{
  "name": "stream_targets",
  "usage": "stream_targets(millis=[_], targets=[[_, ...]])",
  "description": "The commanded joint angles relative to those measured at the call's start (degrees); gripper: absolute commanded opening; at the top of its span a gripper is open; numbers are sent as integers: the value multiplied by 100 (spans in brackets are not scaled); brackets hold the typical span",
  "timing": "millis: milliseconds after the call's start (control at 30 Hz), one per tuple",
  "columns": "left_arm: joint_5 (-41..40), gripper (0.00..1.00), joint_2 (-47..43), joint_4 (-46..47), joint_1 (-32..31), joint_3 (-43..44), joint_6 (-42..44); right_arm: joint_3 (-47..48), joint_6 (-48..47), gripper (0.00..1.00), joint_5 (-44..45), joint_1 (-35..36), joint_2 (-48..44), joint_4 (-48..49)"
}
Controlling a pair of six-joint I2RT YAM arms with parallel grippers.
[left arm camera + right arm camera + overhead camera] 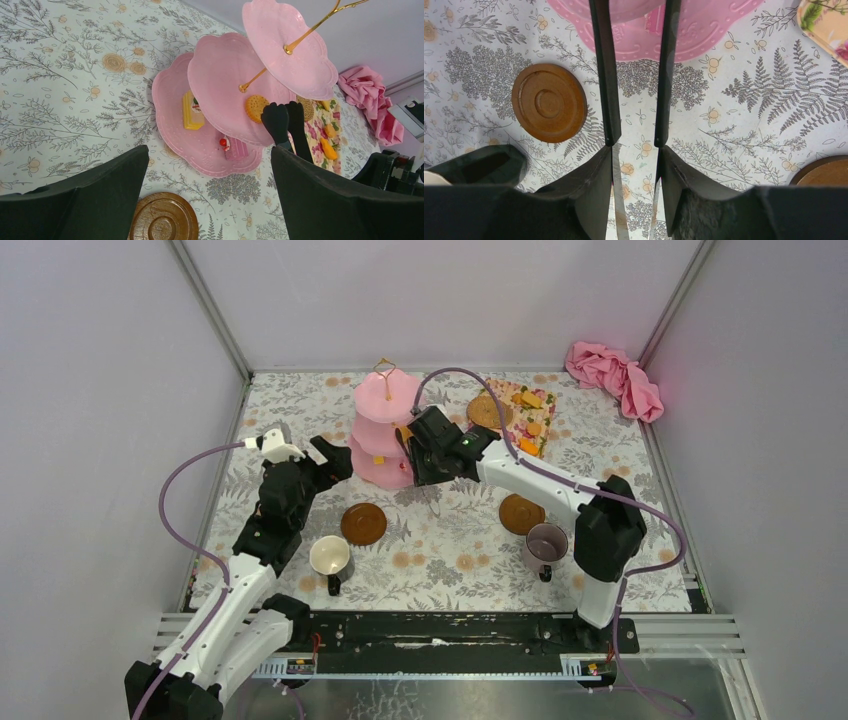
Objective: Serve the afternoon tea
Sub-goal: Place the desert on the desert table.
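Right wrist view shows the right gripper clamped on the slim black tongs; in the left wrist view their tips sit just beside one round biscuit on the middle tier of the single pink three-tier cake stand. The left gripper gapes wide and empty at the stand's 9 o'clock. From the stand, one brown saucer and the white mug lie toward 7 o'clock, a second saucer and the purple mug toward 4 o'clock.

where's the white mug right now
In the top view the white mug stands left of centre towards the near edge, just right of the left arm, with a brown saucer close behind it.
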Motion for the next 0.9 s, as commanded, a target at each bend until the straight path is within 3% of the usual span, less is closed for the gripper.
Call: stream_targets(millis=[0, 500, 867], targets=[[-119, 100, -71, 246, -22, 68, 17, -80, -1, 42, -129, 55, -396, 204], [-77, 100, -52, 293, 2, 81, 12, -958, 178, 38, -137, 62, -1349, 449], [-69, 100, -79, 285, 6, 85, 4, -1912, 469, 38, 329, 63, -2241, 476]])
